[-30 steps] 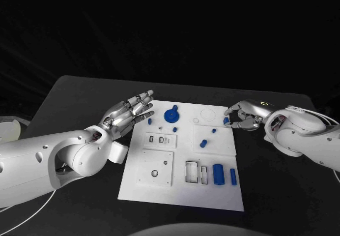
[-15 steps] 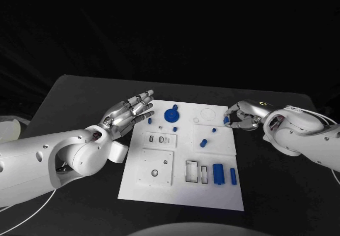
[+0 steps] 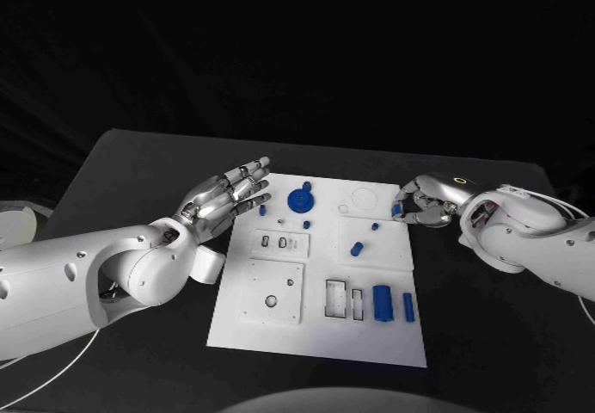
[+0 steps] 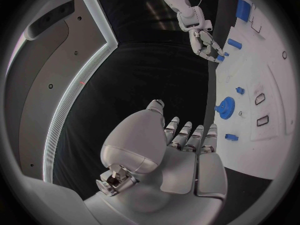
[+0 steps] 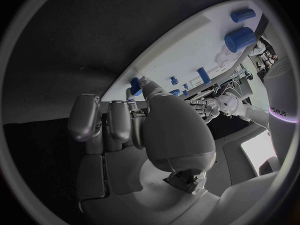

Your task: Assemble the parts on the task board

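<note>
A white task board [image 3: 372,331] lies in the middle of the black table [image 3: 137,163], flanked by the robot's two silver hands. At the board's far right edge, the right hand [image 3: 424,205] curls its fingers around a small blue part [image 3: 395,209], which sits at the fingertips right on the board's rim; the right wrist view shows the thumb tip and a finger closing on that blue part [image 5: 135,85], so it appears pinched. Across the board, the left hand [image 3: 227,200] hovers with its fingers spread and nothing in it, at the board's far left edge, just beside a small blue peg [image 3: 261,210] but apart from it. A blue gear-like disc [image 3: 300,202] stands a little farther in on the board, near the left hand's fingertips without touching them. Other blue pieces lie between the hands: a short slanted part [image 3: 356,249] toward the middle, and a thick blue cylinder [image 3: 383,305] with a thinner blue bar [image 3: 408,308] beside it toward the near right corner, well apart from both hands.
</note>
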{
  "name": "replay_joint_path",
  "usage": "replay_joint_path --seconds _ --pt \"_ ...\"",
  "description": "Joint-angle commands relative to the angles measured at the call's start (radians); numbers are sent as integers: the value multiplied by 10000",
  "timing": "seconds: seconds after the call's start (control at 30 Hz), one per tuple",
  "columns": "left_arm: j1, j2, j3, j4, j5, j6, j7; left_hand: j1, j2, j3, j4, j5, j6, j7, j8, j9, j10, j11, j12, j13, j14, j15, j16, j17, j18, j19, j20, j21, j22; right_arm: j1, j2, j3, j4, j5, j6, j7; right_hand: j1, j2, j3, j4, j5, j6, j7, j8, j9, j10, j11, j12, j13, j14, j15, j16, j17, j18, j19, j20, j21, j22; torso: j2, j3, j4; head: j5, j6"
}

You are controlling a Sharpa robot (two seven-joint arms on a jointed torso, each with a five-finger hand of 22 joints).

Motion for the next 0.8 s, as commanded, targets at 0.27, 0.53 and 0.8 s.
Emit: replay_joint_path --seconds 0.27,0.53,0.8 --pt "-15 -12 1 -26 -8 262 21 102 -14 74 -27 50 64 4 48 17 -8 54 20 11 31 80 70 9 -116 93 -5 32 9 -16 34 2 111 540 -1467 466 269 110 0 -154 119 326 -55 431 432 266 -88 116 1102 490 -90 136 11 -25 71 -69 42 428 3 7 -32 80 28" --pt "-26 1 -4 -46 -8 287 6 110 -15 82 -35 55 68 8 49 18 -3 64 25 12 43 87 80 12 -125 99 -5 36 10 257 114 9 743 1067 -1808 339 241 109 -12 -130 282 317 -11 492 518 270 -69 122 1105 491 -64 140 -10 -26 77 -60 24 436 -2 4 1 43 -18" --pt "-47 73 -7 -79 -8 328 0 119 -18 91 -45 58 72 7 50 19 0 84 27 13 48 98 85 13 -136 99 -5 35 9 433 559 23 1861 979 -926 -497 272 57 7 -196 636 348 5 610 678 267 -26 127 1105 473 -27 66 -134 1 44 -32 -122 396 7 0 15 5 -43"
